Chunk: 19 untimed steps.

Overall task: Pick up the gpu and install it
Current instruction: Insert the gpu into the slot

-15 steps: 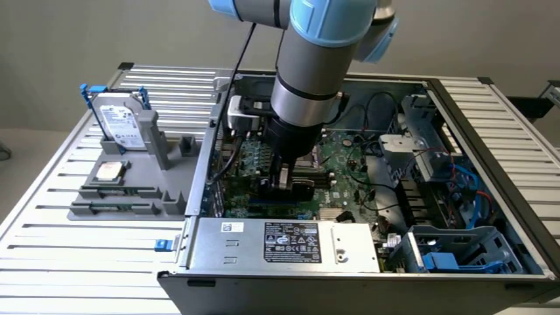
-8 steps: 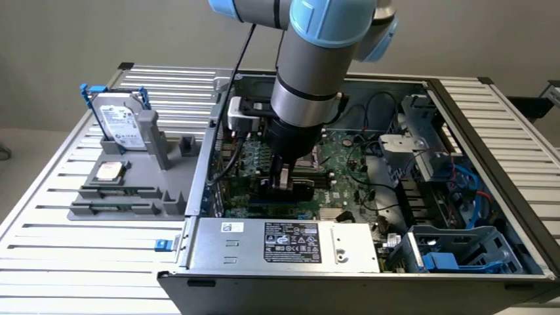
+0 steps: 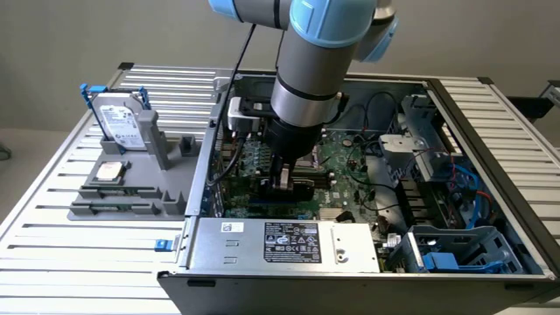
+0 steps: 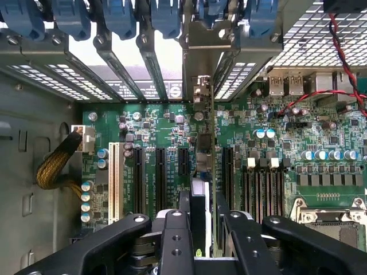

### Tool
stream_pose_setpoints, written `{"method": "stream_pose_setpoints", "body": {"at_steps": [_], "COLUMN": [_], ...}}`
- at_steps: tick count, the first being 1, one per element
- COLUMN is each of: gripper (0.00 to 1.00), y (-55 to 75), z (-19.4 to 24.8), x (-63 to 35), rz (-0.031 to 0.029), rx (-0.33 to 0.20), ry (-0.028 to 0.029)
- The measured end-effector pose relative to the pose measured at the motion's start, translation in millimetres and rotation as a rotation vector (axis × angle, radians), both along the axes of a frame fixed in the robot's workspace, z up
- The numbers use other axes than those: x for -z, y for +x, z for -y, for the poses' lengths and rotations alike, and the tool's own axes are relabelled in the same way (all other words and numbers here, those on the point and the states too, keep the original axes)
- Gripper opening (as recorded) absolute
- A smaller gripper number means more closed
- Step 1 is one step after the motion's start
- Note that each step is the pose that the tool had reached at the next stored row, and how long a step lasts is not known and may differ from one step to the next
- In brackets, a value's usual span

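Black two-fingered gripper (image 4: 199,229) pinches the thin black-and-green gpu card (image 4: 200,172) edge-on inside the open grey metal computer case (image 3: 490,118).

The card stands upright over the green motherboard (image 4: 172,129), its long axis running along the black expansion slots (image 4: 160,177) toward the rear bracket openings. The case rests on a slatted aluminium table (image 3: 52,216) before a plain grey wall (image 3: 105,33).

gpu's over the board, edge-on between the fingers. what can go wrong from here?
1. The gpu already sits in its slot, edge-on in the gripper; a slight sideways pull on release could unseat it.
2. Its silver bracket is already in place at the rear opening; it may shift there.
3. The braided cable lies off to the side by the case wall and might snag if the gripper swings that way.
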<state>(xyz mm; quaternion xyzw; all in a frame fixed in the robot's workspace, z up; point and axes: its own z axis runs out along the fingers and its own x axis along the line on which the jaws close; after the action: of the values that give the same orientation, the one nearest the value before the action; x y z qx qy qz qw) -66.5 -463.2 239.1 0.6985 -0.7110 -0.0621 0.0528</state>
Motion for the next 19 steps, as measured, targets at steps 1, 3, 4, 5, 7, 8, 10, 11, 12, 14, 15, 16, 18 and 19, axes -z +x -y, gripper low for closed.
{"method": "stream_pose_setpoints", "body": {"at_steps": [1,3,4,5,7,8,10,11,12,14,15,16,18,19], "gripper": [0.27,0.29,0.29,0.35,0.46,0.46,0.52,0.59,0.59,0.59,0.59,0.59,0.59,0.59], "y": [0.0,-0.1,-0.2,-0.1,-0.4,-0.4,-0.4,-0.5,-0.6,-0.8,-0.9,-1.0,-1.1,-1.1], "z": [0.0,-0.1,-0.3,-0.3,-0.5,-0.5,-0.6,-0.7,-0.8,-0.8,-0.9,-0.9,-0.8,-0.8], "x": [0.0,0.1,0.4,0.5,0.1,0.2,0.1,0.1,0.1,-0.1,-0.6,-1.5,-4.9,-7.0], "rz": [0.0000,-0.0001,0.0003,0.0007,-0.0003,0.0000,0.0000,0.0000,0.0000,0.0000,-0.0001,-0.0001,0.0000,0.0000], "rx": [-0.001,-0.002,-0.002,-0.002,-0.003,-0.003,-0.003,-0.003,-0.003,-0.003,-0.003,-0.003,-0.003,-0.003], "ry": [0.0000,0.0000,0.0006,0.0004,-0.0006,-0.0007,-0.0010,-0.0012,-0.0011,-0.0013,-0.0015,-0.0015,-0.0013,-0.0013]}}
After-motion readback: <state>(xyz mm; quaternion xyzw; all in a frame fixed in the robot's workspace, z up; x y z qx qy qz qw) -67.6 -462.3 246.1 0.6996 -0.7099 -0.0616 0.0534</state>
